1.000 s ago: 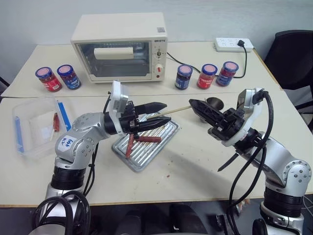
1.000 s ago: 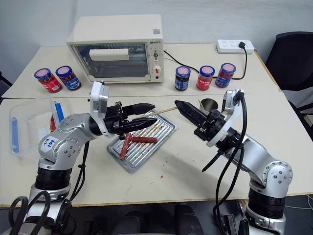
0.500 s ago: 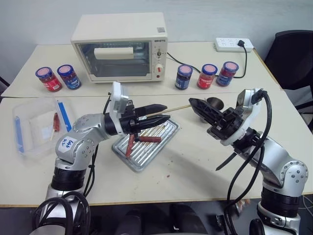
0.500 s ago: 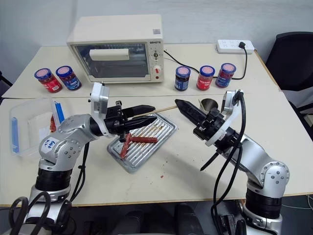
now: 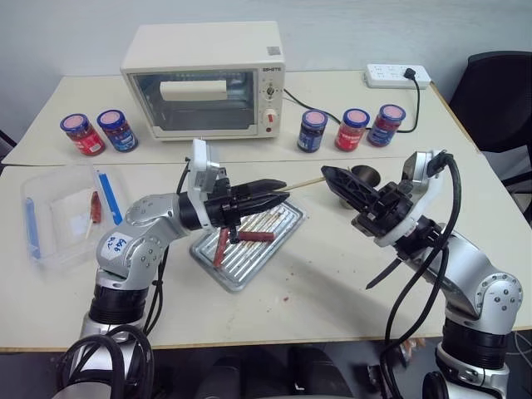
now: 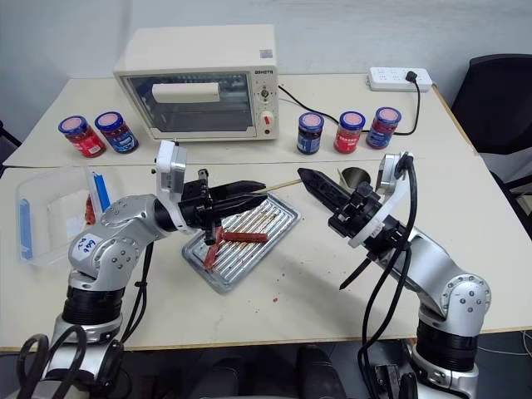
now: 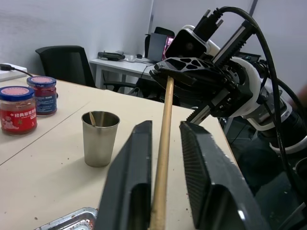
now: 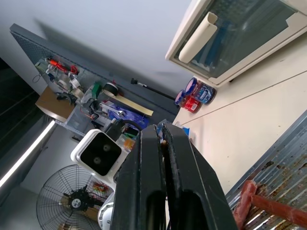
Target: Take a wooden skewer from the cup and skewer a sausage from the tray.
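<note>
1. Holding the wooden skewer (image 5: pixel 301 184) between our two grippers above the middle of the table, we judge it light, stiff along its length, yet thin enough to snap if bent sideways. The right gripper (image 5: pixel 330 176) is clamped tight on its far end. The left gripper (image 5: pixel 281 198) has its fingers drawn in close on either side of the stick, though in the left wrist view a slim gap shows beside one finger, so we cannot call that grip firm.
2. We reckon the best hold is near the blunt end, leaving a long free tip for piercing.
3. The tray (image 5: pixel 283 233) sits near the table's middle, just under the left gripper. It holds two sausages: one sausage (image 5: pixel 253 236) lying across the ribs and another (image 5: pixel 222 247) running along them. They look soft, greasy and likely to roll, so we would press one against the ribs or the rim while pushing the stick in lengthwise.
4. Nearer the left edge, a clear plastic box (image 5: pixel 41 212) holds a further red sausage.
5. Farther back, towards the right, the metal cup (image 7: pixel 99 138) stands upright with another stick inside.
</note>
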`<action>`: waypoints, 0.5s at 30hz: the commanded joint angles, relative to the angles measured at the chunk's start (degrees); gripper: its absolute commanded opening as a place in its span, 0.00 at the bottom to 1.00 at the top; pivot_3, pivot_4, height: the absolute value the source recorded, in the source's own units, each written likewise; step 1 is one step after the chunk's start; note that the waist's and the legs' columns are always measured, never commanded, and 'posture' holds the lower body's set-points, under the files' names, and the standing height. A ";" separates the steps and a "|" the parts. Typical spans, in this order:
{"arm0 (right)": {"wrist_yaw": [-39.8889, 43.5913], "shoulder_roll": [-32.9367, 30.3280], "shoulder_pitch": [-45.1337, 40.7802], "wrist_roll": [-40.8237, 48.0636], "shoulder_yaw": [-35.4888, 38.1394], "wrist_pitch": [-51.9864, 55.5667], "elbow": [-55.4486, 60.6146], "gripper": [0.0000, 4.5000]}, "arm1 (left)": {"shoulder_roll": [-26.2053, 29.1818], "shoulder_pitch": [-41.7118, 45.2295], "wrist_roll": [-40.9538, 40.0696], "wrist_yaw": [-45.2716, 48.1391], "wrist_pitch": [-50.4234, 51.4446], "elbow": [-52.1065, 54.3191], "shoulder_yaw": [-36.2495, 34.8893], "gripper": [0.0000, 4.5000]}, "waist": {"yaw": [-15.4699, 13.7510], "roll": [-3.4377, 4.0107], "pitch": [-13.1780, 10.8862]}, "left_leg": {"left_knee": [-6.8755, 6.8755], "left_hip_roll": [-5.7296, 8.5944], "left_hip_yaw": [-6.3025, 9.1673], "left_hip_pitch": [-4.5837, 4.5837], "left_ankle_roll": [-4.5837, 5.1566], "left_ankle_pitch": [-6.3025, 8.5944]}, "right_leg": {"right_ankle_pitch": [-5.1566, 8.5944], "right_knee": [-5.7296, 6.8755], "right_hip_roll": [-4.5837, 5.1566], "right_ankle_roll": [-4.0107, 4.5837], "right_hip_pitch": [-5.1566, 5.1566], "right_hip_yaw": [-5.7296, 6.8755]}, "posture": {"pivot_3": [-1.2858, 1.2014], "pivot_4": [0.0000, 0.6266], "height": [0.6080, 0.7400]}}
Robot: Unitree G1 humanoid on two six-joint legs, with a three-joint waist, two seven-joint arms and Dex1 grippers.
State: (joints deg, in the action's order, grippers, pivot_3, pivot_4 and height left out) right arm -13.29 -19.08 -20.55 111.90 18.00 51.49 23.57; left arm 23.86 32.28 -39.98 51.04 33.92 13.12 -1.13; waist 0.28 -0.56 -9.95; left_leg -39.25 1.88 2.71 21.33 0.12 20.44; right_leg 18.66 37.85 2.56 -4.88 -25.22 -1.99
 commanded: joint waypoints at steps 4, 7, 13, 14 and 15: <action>-0.20 0.73 -0.68 1.10 -0.32 -0.88 3.06 0.00 | 0.26 0.87 -0.37 -0.50 -0.95 1.36 -0.94 0.00 | 0.01 0.00 0.00 | 0.00 0.00 0.00 0.00 0.00 0.00 | 0.00 0.00 0.00 0.00 0.00 0.00 | 0.52 0.24 1.00; -0.37 0.55 -0.39 1.10 -0.49 -0.90 3.17 0.00 | 0.68 1.20 0.20 -0.88 -1.04 1.06 -1.10 0.00 | 0.01 0.00 0.00 | 0.00 0.00 0.00 0.00 0.00 0.00 | 0.00 0.00 0.00 0.00 0.00 0.00 | 0.52 0.24 1.00; -0.48 0.15 -0.55 1.10 -0.09 -0.13 2.15 0.21 | 2.35 1.03 0.39 -0.85 -1.07 1.12 -2.06 0.00 | 0.01 0.00 0.00 | 0.00 0.00 0.01 0.00 0.00 0.00 | 0.00 0.00 0.00 0.00 0.00 0.00 | 0.52 0.24 1.00; -0.41 -0.34 -0.64 1.10 -0.05 0.24 1.84 0.27 | 2.69 0.91 0.31 -0.91 -1.04 1.24 -2.27 0.00 | 0.01 0.00 0.00 | 0.00 0.00 0.00 0.00 0.00 0.00 | 0.00 0.00 0.00 0.00 -0.01 0.00 | 0.52 0.24 1.00; -0.34 -0.66 -0.70 1.10 -0.03 0.48 1.64 0.32 | 2.91 0.84 0.25 -0.95 -1.02 1.32 -2.39 0.00 | 0.01 0.00 0.00 | 0.00 0.00 0.00 0.00 0.00 0.00 | 0.00 0.00 0.00 0.00 -0.01 0.00 | 0.52 0.24 1.00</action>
State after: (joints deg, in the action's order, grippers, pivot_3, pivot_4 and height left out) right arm -14.23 -18.88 -20.74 111.88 17.70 51.50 23.66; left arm 26.03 32.52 -39.53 50.26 33.71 12.92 -1.94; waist 0.29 -0.55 -9.95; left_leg -39.25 1.88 2.71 21.33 0.11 20.44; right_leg 18.66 37.86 2.56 -4.88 -25.22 -1.99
